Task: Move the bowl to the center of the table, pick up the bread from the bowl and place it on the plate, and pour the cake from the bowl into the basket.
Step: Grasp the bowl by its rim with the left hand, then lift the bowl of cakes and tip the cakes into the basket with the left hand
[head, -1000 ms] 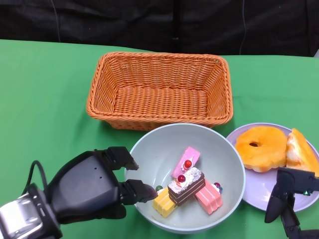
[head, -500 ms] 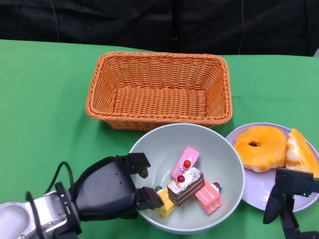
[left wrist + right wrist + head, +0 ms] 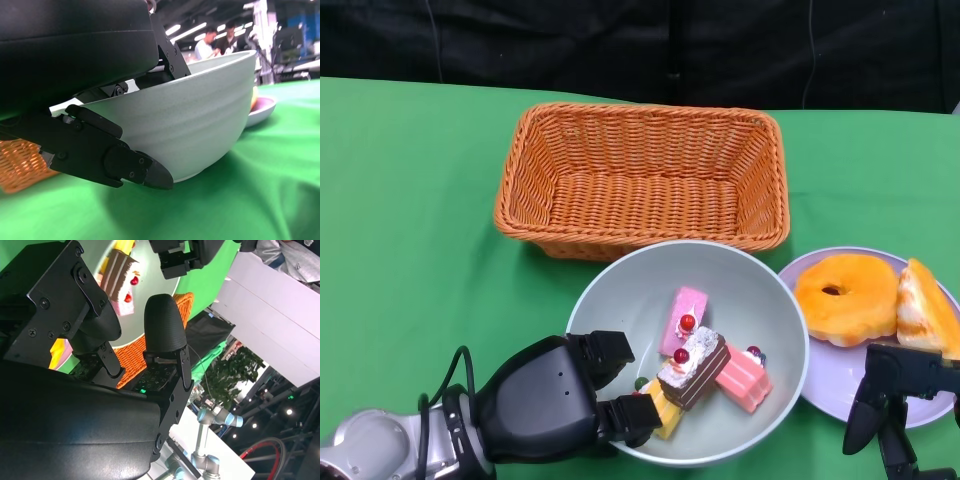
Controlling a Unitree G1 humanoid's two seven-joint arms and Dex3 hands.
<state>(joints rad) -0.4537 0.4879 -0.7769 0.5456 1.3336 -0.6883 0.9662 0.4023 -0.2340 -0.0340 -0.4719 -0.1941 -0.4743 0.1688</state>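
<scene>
Now | left hand grips bowl rim | right hand empty, fingers apart

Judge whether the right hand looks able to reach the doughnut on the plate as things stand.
Probably yes: the right hand sits open at the plate's near edge, and nothing lies between it and the doughnut.

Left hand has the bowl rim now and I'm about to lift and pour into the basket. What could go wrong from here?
1. The left hand grips the bowl only at its near rim, fingers inside and under; once tilted, the bowl could slip or twist.
2. The cake pieces lie loose in the bowl; some may spill short of the basket onto the green tablecloth.
3. The plate with the donut sits right beside the bowl, so a swing could knock it.
</scene>
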